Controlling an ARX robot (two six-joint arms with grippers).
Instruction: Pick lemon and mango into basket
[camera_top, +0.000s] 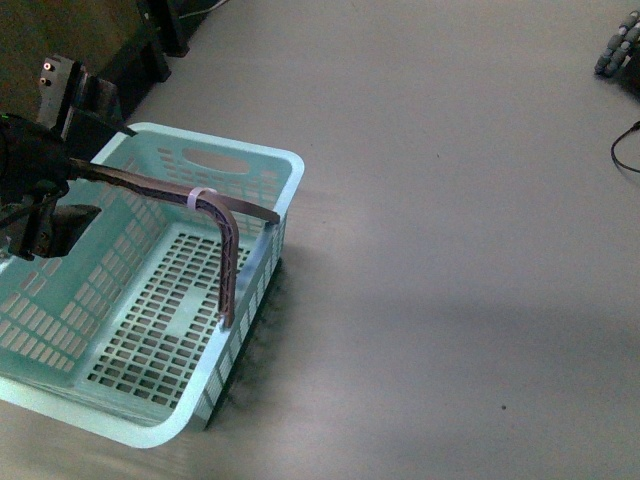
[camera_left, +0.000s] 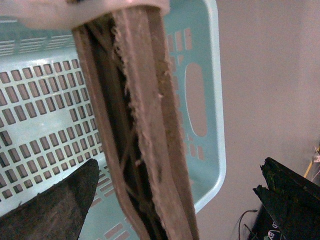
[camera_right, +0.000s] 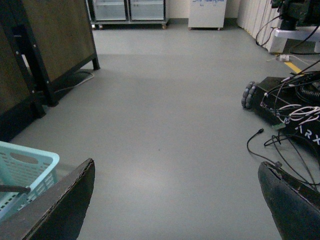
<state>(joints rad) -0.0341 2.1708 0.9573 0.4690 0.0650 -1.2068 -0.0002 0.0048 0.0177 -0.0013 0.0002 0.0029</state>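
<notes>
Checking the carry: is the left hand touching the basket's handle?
Cannot tell. Left wrist view shows the handle passing between the fingers of the open left hand; front view's dark arm hides any contact.

I see the basket (camera_top: 130, 425) in pale teal, its walls and floor cut in a regular grid of slots. Its handle (camera_top: 228, 270) is brownish-mauve (frayed paler along one edge in the left wrist view), and the tie (camera_top: 200, 196) on it is white. The floor (camera_top: 450, 200) is a plain, dull grey, and my left pincer (camera_top: 62, 200) reads black.
</notes>
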